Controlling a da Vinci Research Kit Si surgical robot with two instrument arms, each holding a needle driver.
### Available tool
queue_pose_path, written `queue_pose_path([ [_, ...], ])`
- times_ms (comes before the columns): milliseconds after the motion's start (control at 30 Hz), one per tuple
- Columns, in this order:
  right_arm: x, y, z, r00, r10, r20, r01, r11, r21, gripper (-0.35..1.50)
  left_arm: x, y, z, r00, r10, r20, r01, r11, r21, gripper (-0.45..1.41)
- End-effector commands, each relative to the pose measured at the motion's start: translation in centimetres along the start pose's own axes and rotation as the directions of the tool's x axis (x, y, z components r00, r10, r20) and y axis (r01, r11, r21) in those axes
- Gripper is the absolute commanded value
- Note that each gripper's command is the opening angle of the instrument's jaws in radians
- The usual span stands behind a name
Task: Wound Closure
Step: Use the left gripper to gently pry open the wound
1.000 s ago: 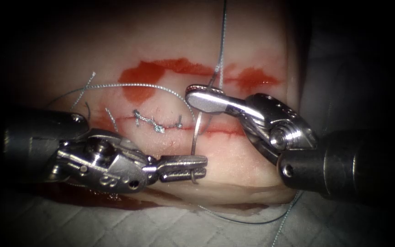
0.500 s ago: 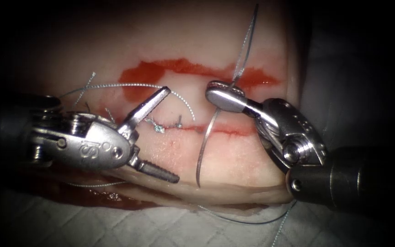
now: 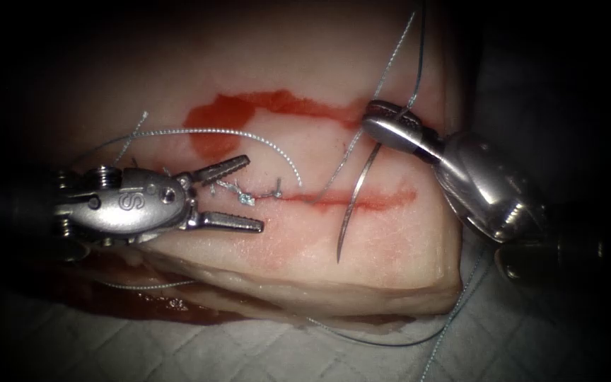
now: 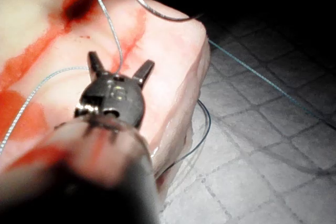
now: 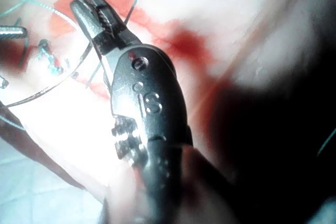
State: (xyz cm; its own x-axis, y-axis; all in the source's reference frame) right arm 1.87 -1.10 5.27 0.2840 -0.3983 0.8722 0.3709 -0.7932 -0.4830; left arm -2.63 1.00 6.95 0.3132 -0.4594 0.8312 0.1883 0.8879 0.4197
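Clamping the needle (image 3: 356, 201) near its thread end, the right pincer (image 3: 385, 124) sits above the cut (image 3: 362, 200). The needle hangs free of the tissue (image 3: 362, 276), its long axis crossing the cut, tip pointing down. Left of the stitches, the left pincer (image 3: 238, 194), marked "IS", stands apart, empty. Thread (image 3: 390, 60) rises from the right pincer.

left claw (image 3: 238, 194) gaping, empty | right claw (image 3: 390, 127) clamped
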Motion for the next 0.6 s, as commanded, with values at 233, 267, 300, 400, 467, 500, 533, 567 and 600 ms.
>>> queue_pose_path([
  [233, 0.21, -0.06, 0.10, 0.978, -0.202, -0.043, 0.202, 0.979, -0.002, -0.35, 0.25, -0.01, 0.31, 0.995, -0.096, -0.015, 0.097, 0.990, 0.103, 0.07],
  [267, 0.16, -0.08, 0.12, 0.903, -0.428, 0.045, 0.428, 0.904, 0.001, -0.35, 0.22, 0.02, 0.37, 0.987, -0.157, -0.027, 0.159, 0.977, 0.142, -0.45],
  [300, 0.14, -0.08, 0.12, 0.883, -0.463, 0.079, 0.464, 0.886, 0.005, -0.35, 0.20, 0.03, 0.39, 0.982, -0.184, -0.032, 0.187, 0.971, 0.150, -0.45],
  [400, 0.02, 0.00, 0.10, 0.814, -0.547, 0.193, 0.554, 0.832, 0.025, -0.35, 0.15, 0.09, 0.47, 0.963, -0.267, -0.043, 0.271, 0.943, 0.192, -0.45],
  [467, 0.02, 0.00, 0.09, 0.798, -0.571, 0.190, 0.578, 0.815, 0.022, -0.35, 0.16, 0.11, 0.52, 0.954, -0.296, -0.041, 0.298, 0.933, 0.202, -0.45],
  [500, 0.02, 0.00, 0.09, 0.792, -0.581, 0.185, 0.588, 0.809, 0.021, -0.35, 0.17, 0.12, 0.54, 0.955, -0.293, -0.039, 0.295, 0.935, 0.195, -0.45],
  [533, 0.01, -0.01, 0.09, 0.789, -0.586, 0.185, 0.592, 0.805, 0.022, -0.35, 0.17, 0.13, 0.56, 0.954, -0.297, -0.039, 0.299, 0.935, 0.190, -0.45],
  [567, 0.01, -0.01, 0.09, 0.782, -0.595, 0.185, 0.601, 0.799, 0.025, -0.35, 0.18, 0.14, 0.58, 0.953, -0.302, -0.038, 0.304, 0.935, 0.183, -0.45],
  [600, 0.01, -0.01, 0.09, 0.782, -0.595, 0.185, 0.601, 0.799, 0.025, -0.35, 0.18, 0.14, 0.58, 0.953, -0.302, -0.038, 0.304, 0.935, 0.183, -0.45],
])
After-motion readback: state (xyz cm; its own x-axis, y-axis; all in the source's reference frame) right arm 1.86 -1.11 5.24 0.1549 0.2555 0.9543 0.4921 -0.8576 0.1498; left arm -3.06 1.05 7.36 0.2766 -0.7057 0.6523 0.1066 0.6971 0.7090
